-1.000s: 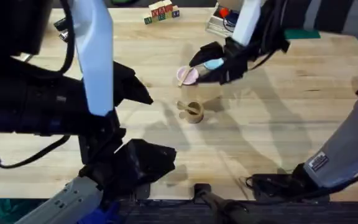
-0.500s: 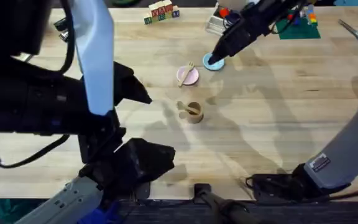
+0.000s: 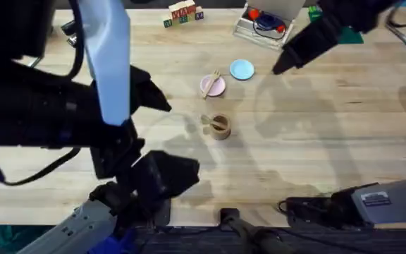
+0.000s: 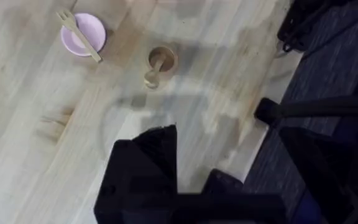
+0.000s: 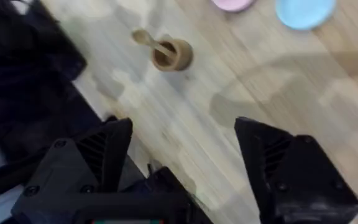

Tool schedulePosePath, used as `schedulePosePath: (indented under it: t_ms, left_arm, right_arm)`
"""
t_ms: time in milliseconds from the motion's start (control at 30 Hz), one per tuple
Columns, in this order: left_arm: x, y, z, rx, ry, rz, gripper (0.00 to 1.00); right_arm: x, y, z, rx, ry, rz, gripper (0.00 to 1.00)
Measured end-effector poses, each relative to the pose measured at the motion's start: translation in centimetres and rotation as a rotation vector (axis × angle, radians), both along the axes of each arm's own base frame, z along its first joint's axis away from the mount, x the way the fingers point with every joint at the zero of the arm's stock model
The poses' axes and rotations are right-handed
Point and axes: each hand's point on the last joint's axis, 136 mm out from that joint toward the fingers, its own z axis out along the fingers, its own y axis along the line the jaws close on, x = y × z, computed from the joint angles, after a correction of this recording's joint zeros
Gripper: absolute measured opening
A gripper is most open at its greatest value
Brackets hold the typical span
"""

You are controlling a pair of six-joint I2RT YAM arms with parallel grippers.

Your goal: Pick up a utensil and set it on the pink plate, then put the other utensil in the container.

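The fork (image 3: 211,80), pale wood with short tines, lies across the pink plate (image 3: 215,87), its tined end jutting past the rim toward the far side of the tabletop (image 3: 316,141). The plate is small, round and smooth-looking. From the left wrist camera the fork (image 4: 79,35) runs diagonally over the plate (image 4: 79,37), with both ends past the rim. Just beside the plate on the right sits a light blue plate (image 3: 242,69) of the same round shape, apart from it.

Nearer the arms' bases stands the cup (image 3: 220,127), a brown, wood-like cylinder. The stick (image 3: 211,122), slim pale wood with a rounded end, leans inside it, that end poking out over the rim to the left. The right wrist camera shows the cup (image 5: 173,54) with the stick (image 5: 148,41) tilted out of it.

The tabletop is light, planked wood with visible grain.

The right claw (image 5: 182,140) is black, its fingers spread wide apart with nothing between them, raised above bare tabletop. In the overhead view it (image 3: 282,67) hangs to the right of the blue plate, touching nothing. The left claw (image 4: 188,155) is a dark mass over the tabletop; I cannot tell whether it is open or closed.
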Motion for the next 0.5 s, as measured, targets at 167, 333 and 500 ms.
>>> schedulePosePath:
  t_ms: [167,333,500]
  left_arm:
    - [1.2,-0.4,0.6,-0.030,-0.028,0.047,0.993]
    - [1.9,-0.5,0.9,-0.045,-0.032,0.094,0.993]
    - [2.3,-0.5,1.2,-0.056,-0.037,0.122,0.993]
  right_arm:
    - [-1.2,-2.2,1.9,-0.088,-0.088,-0.105,0.982]
    - [-3.1,-4.1,4.4,-0.131,-0.199,-0.196,0.995]
    - [-5.2,-5.1,6.7,-0.120,-0.298,-0.241,0.995]
